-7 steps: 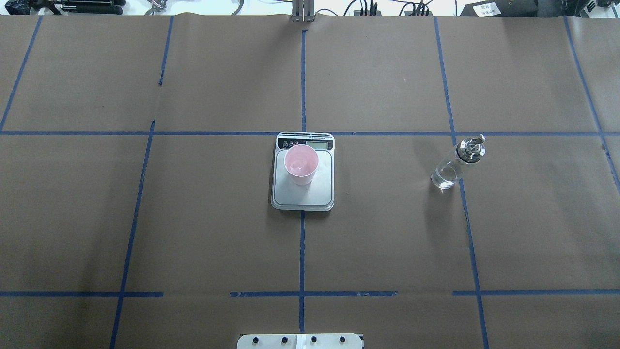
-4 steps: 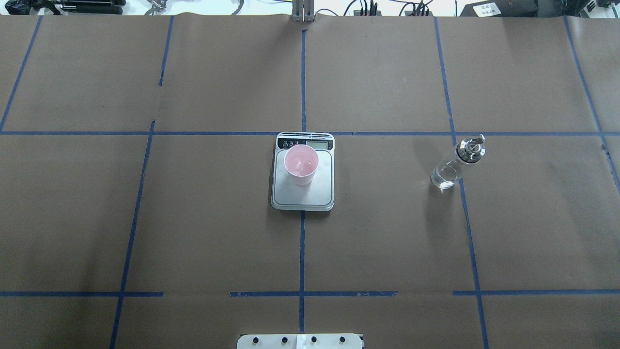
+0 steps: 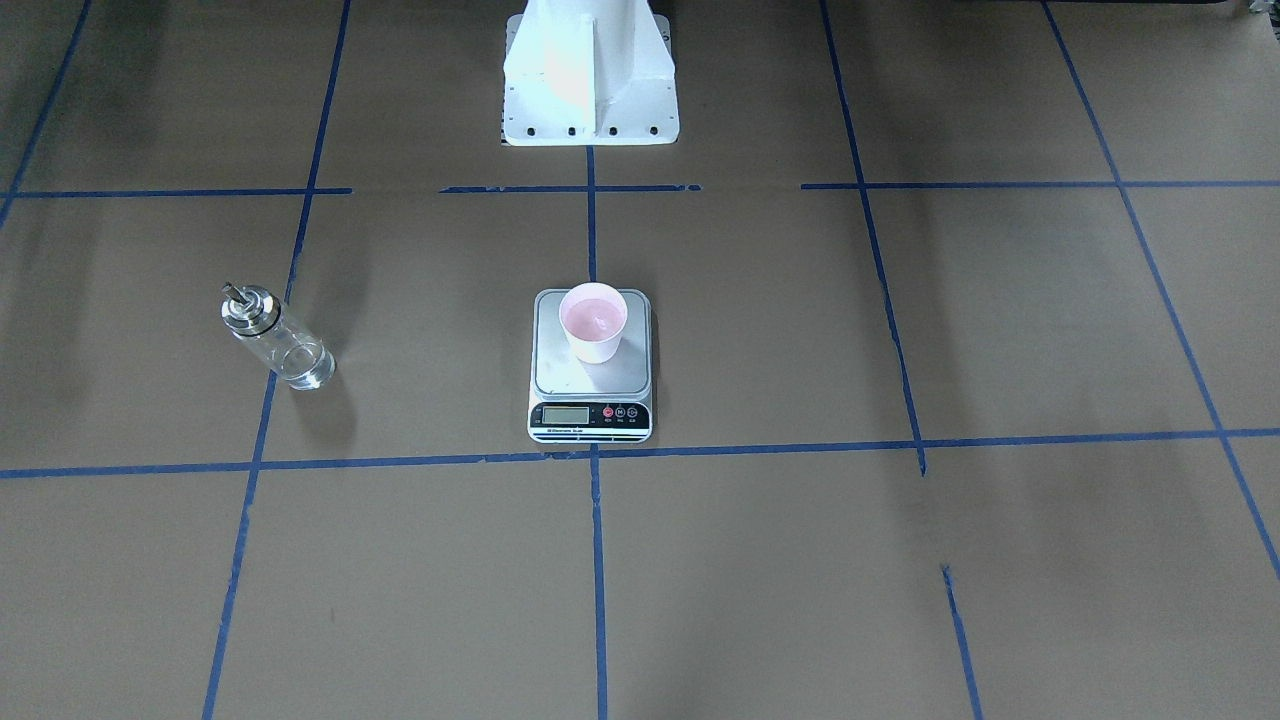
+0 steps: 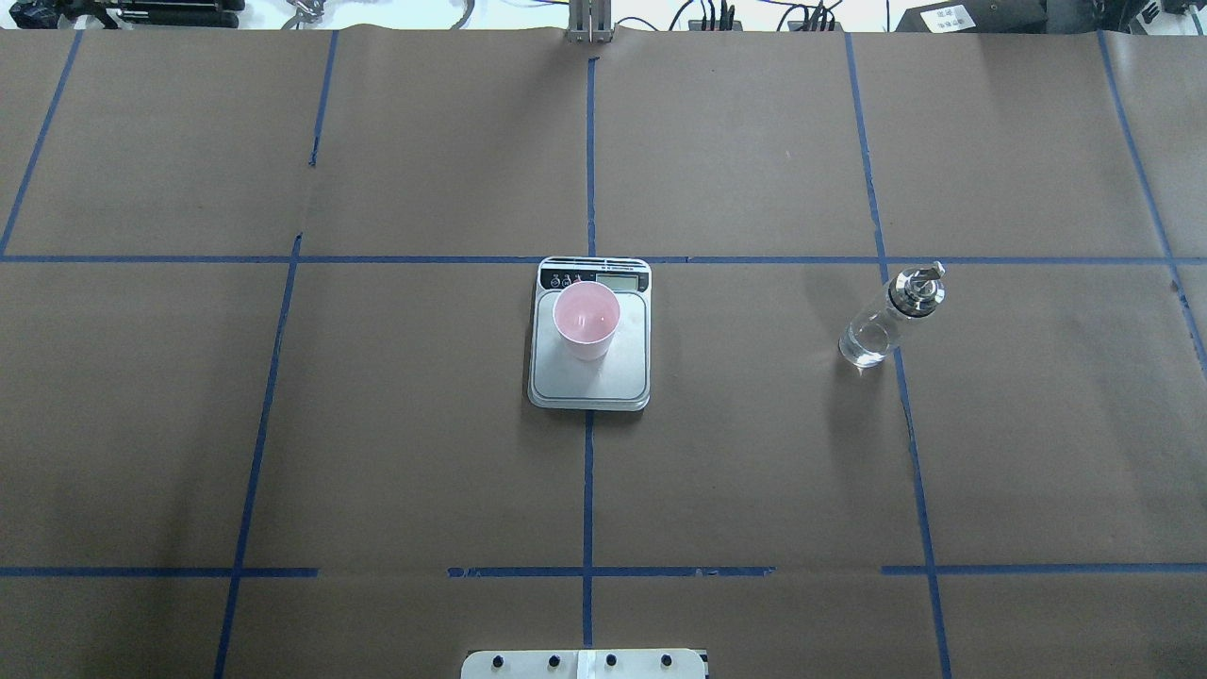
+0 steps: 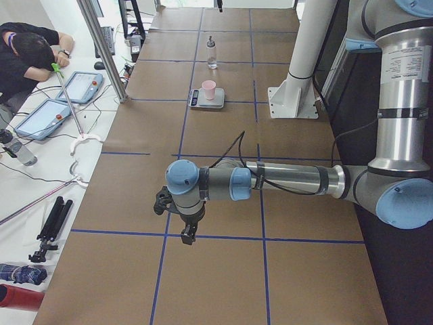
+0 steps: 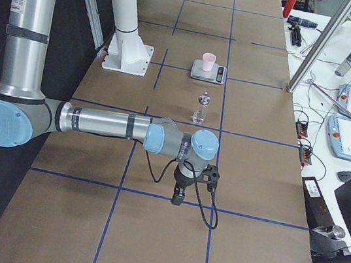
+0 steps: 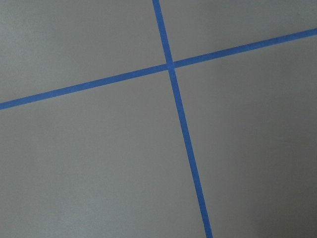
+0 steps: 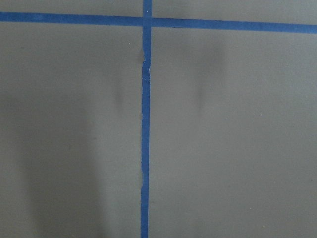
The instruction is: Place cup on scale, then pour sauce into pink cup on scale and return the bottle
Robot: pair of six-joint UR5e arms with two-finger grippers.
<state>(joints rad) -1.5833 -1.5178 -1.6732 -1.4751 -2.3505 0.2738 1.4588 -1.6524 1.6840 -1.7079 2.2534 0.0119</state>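
Exterior left: left arm (image 5: 287,179) stretched level, hand (image 5: 187,238) pointing down above table (image 5: 223,277).

brown paper covers the table (image 4: 754,453), ruled into big squares by blue tape (image 4: 586,490), under even light. along one long side of the table runs a white bench (image 5: 20,203) strewn with cables (image 5: 40,179) and two tablet-like pendants (image 5: 84,84). a person (image 5: 27,47) slumps over it. a metal post (image 5: 101,47) rises at the table's edge.

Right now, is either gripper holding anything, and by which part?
Nothing is held. The cup sits on the scale, the bottle stands alone on the table, and the left gripper and right gripper hang far from both.
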